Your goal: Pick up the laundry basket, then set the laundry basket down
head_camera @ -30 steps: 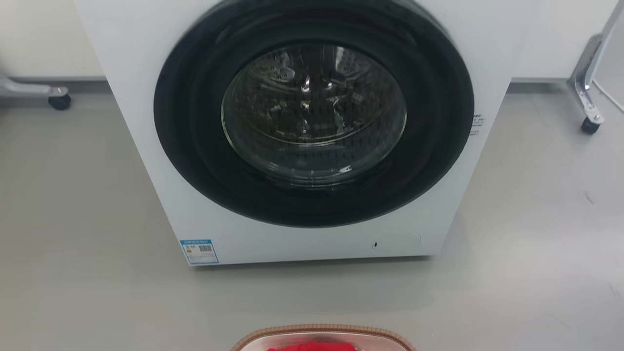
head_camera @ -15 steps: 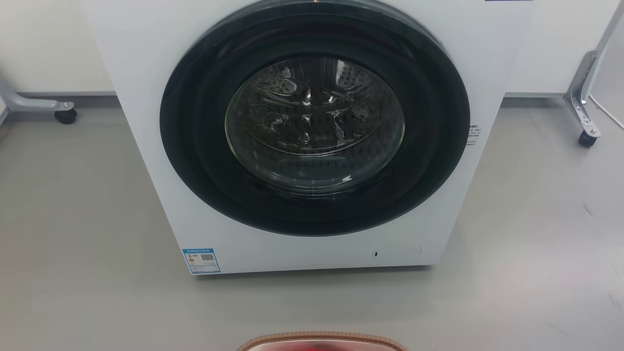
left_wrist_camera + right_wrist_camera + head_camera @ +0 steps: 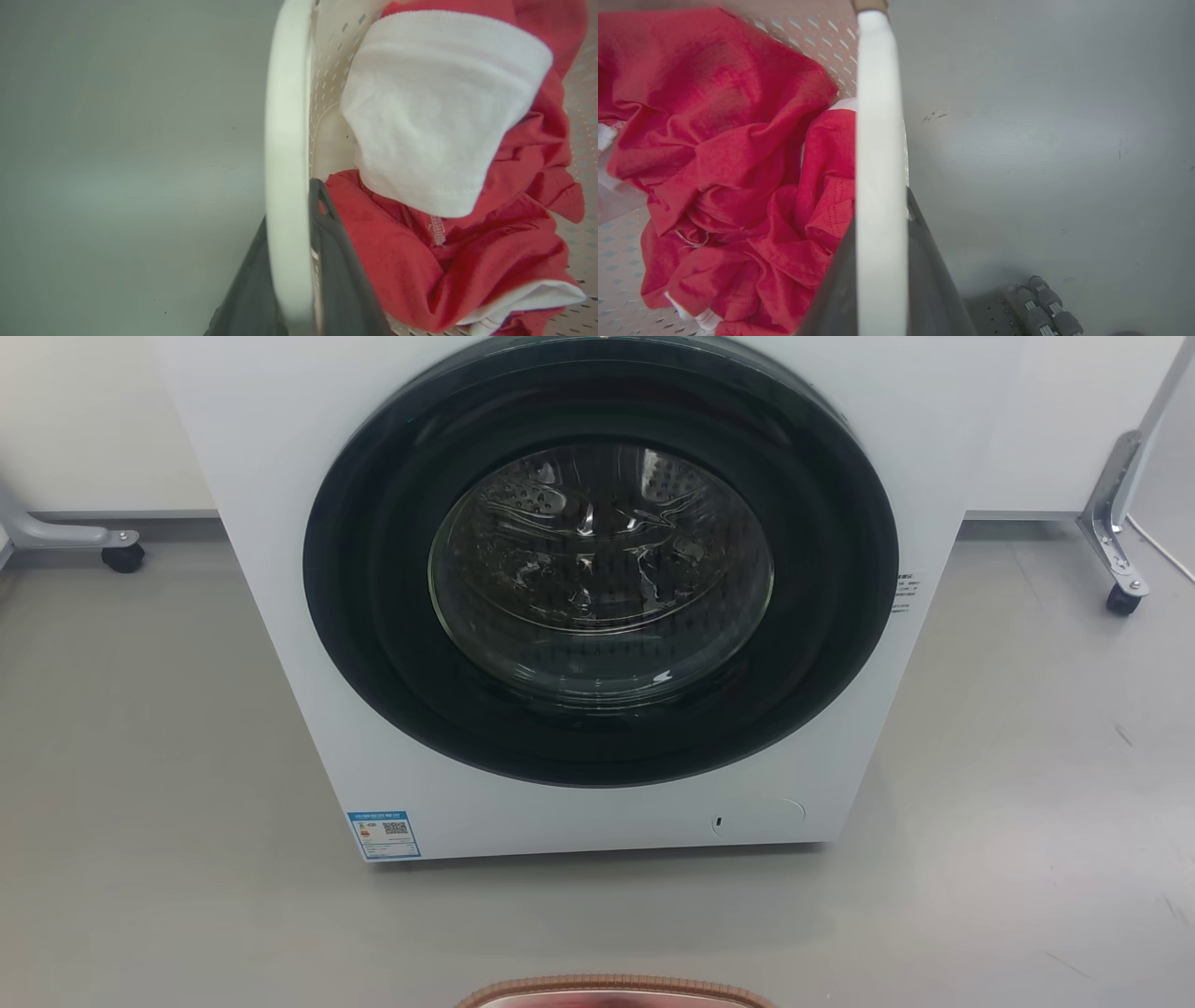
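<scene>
My left hand (image 3: 292,205) pinches one white loop handle (image 3: 287,140) of the laundry basket (image 3: 611,984); my right hand (image 3: 881,207) pinches the opposite handle (image 3: 878,116). The basket, holding red and white clothes (image 3: 420,261), shows at the head view's bottom centre, before the washing machine (image 3: 280,476).

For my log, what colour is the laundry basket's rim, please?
Brown, woven-look rim, best in head view.
</scene>
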Controlling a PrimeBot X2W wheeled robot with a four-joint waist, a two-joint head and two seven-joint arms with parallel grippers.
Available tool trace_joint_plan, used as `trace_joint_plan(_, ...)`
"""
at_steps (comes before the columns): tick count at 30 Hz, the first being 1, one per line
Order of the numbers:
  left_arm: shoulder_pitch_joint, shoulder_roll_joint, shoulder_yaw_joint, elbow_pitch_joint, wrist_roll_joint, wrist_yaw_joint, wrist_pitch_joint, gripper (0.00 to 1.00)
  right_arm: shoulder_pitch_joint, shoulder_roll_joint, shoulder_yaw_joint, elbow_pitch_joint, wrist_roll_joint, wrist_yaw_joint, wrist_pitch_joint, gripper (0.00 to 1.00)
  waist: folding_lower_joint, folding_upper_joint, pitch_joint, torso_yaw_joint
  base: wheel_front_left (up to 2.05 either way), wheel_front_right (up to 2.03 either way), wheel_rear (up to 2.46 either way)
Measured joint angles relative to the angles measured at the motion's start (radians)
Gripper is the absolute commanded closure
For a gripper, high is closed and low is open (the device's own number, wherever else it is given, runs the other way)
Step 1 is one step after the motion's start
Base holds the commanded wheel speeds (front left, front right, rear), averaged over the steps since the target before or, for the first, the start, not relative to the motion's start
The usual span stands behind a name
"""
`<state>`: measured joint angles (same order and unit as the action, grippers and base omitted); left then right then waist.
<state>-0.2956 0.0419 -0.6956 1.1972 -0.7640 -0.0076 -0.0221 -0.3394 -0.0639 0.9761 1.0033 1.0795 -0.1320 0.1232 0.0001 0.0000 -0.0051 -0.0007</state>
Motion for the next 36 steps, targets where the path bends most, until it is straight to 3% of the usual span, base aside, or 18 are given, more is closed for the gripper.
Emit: trace_joint_plan(36,0.0,0.005,-0.026,0.0,-0.035,0.008,0.001,1.0,-0.019,-0.002,0.083,0.009,0.082,-0.006,-0.021,1.0,-0.0001,0.0,0.012,-0.003,0.0,0.0,0.0)
